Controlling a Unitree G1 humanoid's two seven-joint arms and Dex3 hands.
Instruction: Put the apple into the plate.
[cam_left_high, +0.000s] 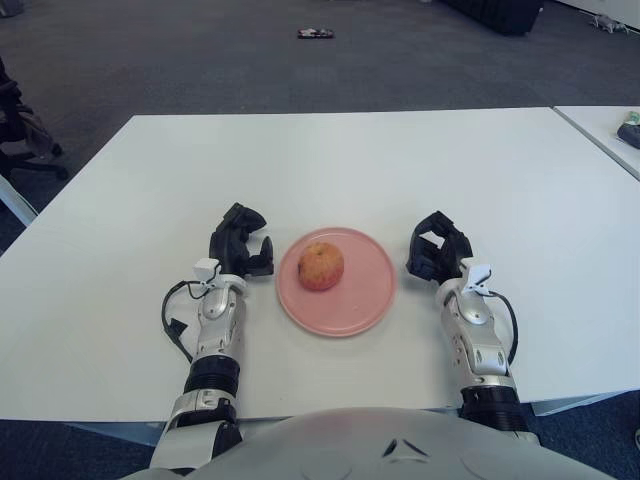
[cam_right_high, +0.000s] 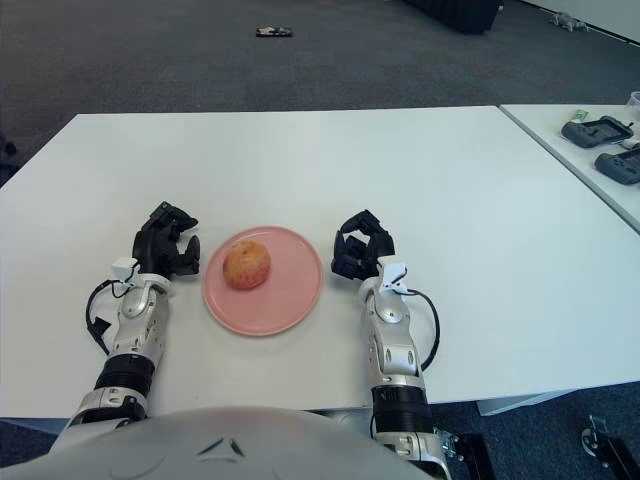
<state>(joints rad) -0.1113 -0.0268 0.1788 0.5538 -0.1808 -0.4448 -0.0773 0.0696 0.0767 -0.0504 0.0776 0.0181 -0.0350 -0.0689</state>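
A reddish-yellow apple sits in the left half of a round pink plate near the table's front. My left hand shows just left of the plate, a small gap away, its black fingers curled and holding nothing. Just right of the plate is my right hand, also apart from the rim, with its fingers curled around nothing. Neither hand touches the apple or the plate.
The white table stretches far behind the plate. A second white table stands at the right with dark devices on it. Dark carpet lies beyond, with a small object on the floor.
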